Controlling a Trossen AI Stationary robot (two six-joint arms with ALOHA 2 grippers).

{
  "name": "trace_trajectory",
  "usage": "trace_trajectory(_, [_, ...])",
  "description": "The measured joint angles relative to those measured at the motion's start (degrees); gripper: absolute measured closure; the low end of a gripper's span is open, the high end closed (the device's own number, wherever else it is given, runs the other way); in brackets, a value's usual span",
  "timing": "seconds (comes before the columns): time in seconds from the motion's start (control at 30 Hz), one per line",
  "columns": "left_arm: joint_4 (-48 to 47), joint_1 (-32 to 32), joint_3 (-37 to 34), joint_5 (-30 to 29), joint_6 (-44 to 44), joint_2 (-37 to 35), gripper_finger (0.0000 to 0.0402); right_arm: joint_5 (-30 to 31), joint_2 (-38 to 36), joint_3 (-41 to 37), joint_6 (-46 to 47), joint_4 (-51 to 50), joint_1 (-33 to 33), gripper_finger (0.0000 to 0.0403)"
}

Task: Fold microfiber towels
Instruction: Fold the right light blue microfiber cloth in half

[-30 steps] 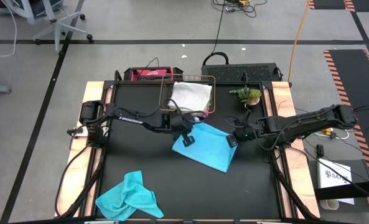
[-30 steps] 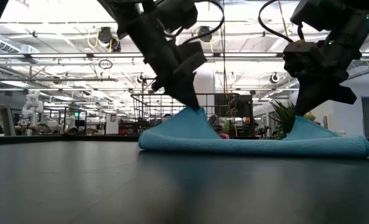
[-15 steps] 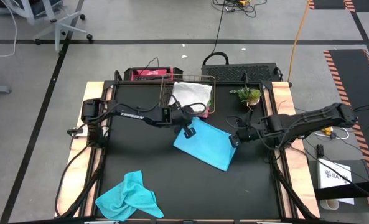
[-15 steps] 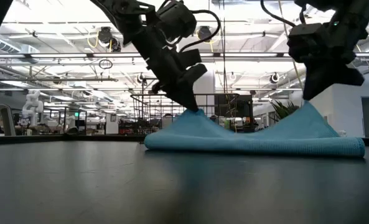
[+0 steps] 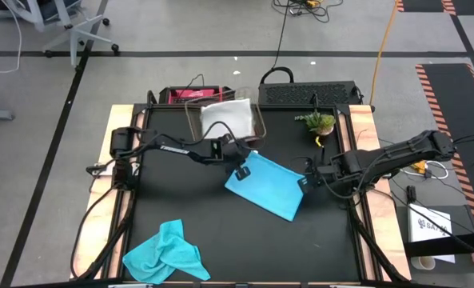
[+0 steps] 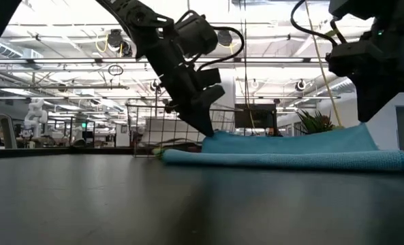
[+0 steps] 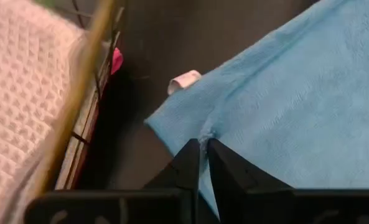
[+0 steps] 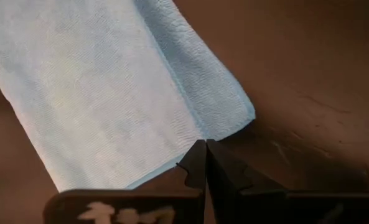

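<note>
A turquoise towel (image 5: 267,186) lies folded in a long strip at the table's middle, and both grippers are shut on it. My left gripper (image 5: 241,170) is at its far left corner, my right gripper (image 5: 304,184) at its right end. In the low view the upper layer (image 6: 290,141) runs almost level between the two grippers. A second turquoise towel (image 5: 166,254) lies crumpled near the front left edge. A pale waffle towel (image 5: 225,118) fills the copper wire basket (image 5: 195,112). My left gripper pinches the towel's edge just beside its far left corner (image 7: 203,132) between its two fingertips; the cloth puckers there. The fingers slant down from the table's left. That corner sits low, close to the table (image 6: 212,136). My right gripper pinches the edge of the towel's upper layer at the right end (image 8: 195,142). Its fingers point steeply down from the right. The held edge (image 6: 362,129) stands a little above the lower layer, which lies flat on the table.
The wire basket stands just beyond my left gripper, its rim (image 7: 91,74) close to the fingers. A small potted plant (image 5: 316,122) stands at the back right. Bare dark table (image 5: 205,216) spreads between the folded towel and the crumpled one.
My left gripper has come down, and the right one has drawn toward the table's right edge. The peak of cloth under the left one has sunk, so the upper layer now lies nearly flat and stretched. The wire basket has slid toward the table's left.
</note>
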Motion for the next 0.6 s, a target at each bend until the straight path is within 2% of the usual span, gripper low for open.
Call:
trace_trajectory(0.2, [-0.6, 0.0, 1.7, -0.5, 0.9, -0.2, 0.0356, -1.1, -0.1, 0.0, -3.2, 1.4, 0.0, 0.0399])
trace_trajectory(0.4, [-1.2, -0.3, 4.6, 1.6, 5.1, -0.2, 0.0355, -1.7, -0.1, 0.0, -4.0, -2.4, 0.0, 0.0372])
trace_trajectory(0.6, [-6.4, -1.0, 7.3, 2.0, 2.4, -0.2, 0.0355, -3.5, -0.1, 0.0, -3.6, -0.2, -0.1, 0.0341])
